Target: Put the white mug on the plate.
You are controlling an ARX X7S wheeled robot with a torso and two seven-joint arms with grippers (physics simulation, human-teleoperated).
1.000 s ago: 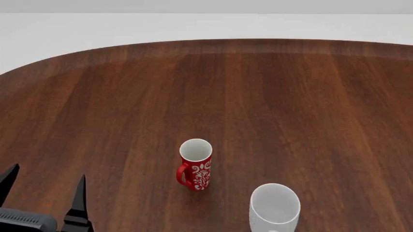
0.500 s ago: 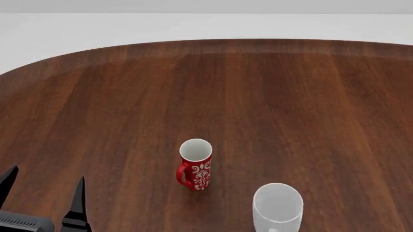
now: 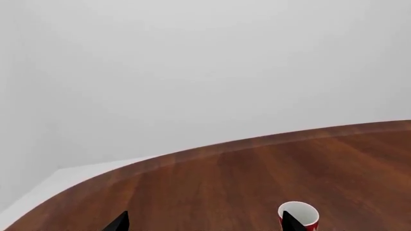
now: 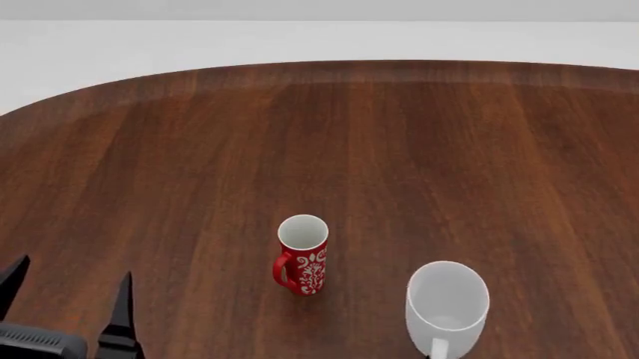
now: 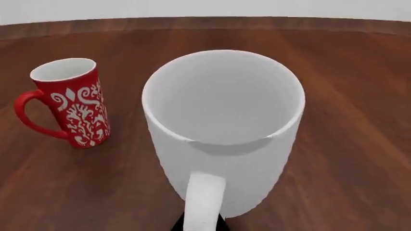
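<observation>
Two views, the head's and the right wrist's, show the white mug's handle; left fingers spread.

The white mug is cut by the head view's lower edge, its base out of sight. In the right wrist view its body hides the right gripper, apart from a dark sliver under the handle. Only 2 black fingertips of the left gripper clear the left wrist view's edge, the farther one overlapping the red mug.

Red mug with white floral pattern seen upright on dark wooden table, handle turned toward the left.
</observation>
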